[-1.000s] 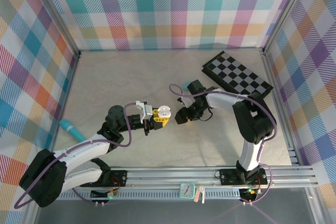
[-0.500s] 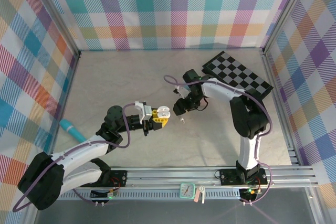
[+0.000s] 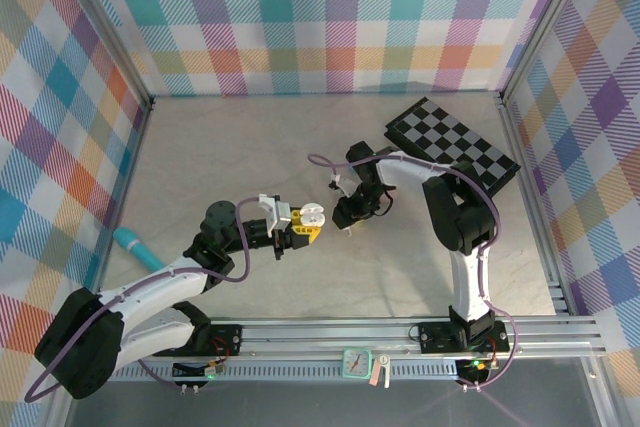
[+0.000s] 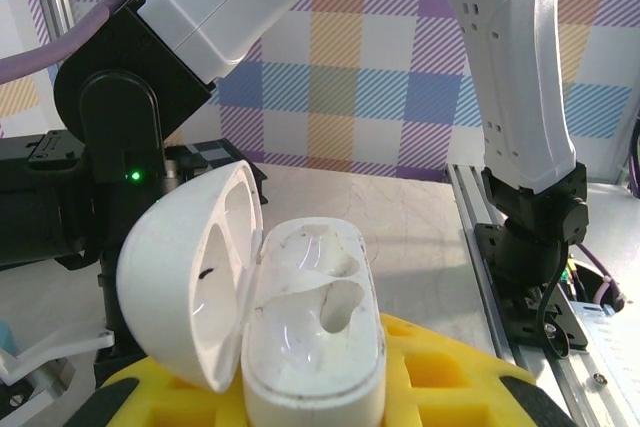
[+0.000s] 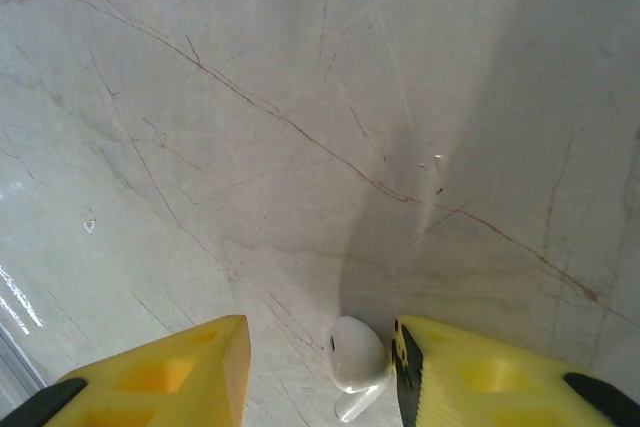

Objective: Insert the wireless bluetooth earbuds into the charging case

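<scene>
One white earbud is lying on the table, and the right gripper, which was already low over the table near the bud a second ago, is now standing over it, jaws narrowing, one pad touching the bud and the other still apart. That suggests the pick-up is just beginning, while the left gripper is clamping the single charging case, lid open, both sockets empty.

White case, white earbud, yellow-fingered right tool, black-grey checkerboard, pastel plaid walls
</scene>
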Robot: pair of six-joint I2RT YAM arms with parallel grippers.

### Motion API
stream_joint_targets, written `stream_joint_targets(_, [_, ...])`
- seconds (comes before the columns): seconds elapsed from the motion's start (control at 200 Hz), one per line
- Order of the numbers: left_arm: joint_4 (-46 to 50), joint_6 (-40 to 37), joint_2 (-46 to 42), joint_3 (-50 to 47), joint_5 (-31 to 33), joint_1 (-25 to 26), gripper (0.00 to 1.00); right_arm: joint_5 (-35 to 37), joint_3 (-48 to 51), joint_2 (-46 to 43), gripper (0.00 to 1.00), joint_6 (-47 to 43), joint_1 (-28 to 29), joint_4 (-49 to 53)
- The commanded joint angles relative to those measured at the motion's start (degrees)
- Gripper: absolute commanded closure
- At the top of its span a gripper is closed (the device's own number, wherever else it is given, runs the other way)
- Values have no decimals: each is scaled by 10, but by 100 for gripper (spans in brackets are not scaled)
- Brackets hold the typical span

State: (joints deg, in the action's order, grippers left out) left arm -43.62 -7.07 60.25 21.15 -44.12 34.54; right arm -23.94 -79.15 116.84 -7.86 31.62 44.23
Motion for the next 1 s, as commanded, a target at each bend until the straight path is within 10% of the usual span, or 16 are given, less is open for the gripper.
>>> stream_joint_targets(0.0, [-19,-7,4,7,-20,-7,90,-15,23,-6,58,-12,3,11])
stream_joint_targets(0.995, [-18,-1,0,2,-10,-6,90,60,85,-80,81,16,3,-54])
